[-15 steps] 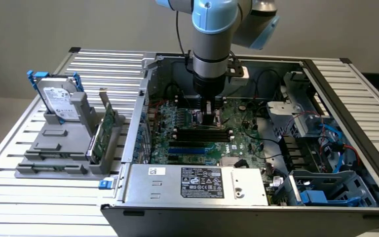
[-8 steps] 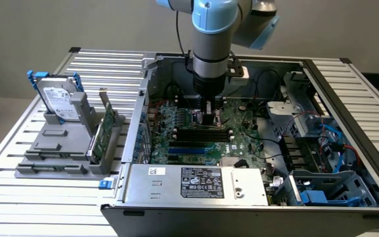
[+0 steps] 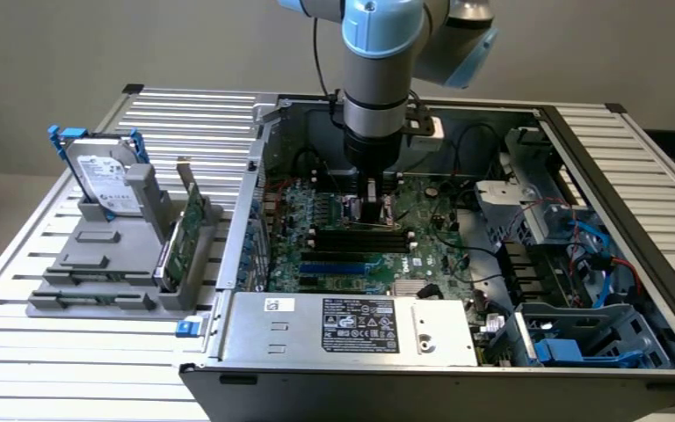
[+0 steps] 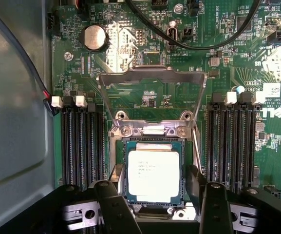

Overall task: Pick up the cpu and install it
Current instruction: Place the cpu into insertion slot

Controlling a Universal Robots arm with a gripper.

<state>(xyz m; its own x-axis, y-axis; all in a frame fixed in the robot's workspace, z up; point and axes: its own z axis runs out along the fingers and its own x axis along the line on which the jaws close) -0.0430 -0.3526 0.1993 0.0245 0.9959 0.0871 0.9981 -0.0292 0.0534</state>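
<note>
This looks like a robotics lab bench. An opened desktop computer case [image 3: 455, 391] with its motherboard [image 3: 431, 251] exposed lies on a slatted aluminium table [image 3: 68, 369] under a robot arm [image 3: 373, 97]. At the exterior view's left, a grey parts fixture [image 3: 103, 264] holds a hard drive [image 3: 109, 185] and a green circuit card [image 3: 191, 224]. Behind is a plain wall [image 3: 138, 44].

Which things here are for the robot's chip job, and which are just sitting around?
For the job: cpu, sitting in its socket; lifted socket frame; open gripper, fingers either side of the cpu.

Just sitting around: hard drive, green circuit card, grey holder, power supply, coin battery.
</note>
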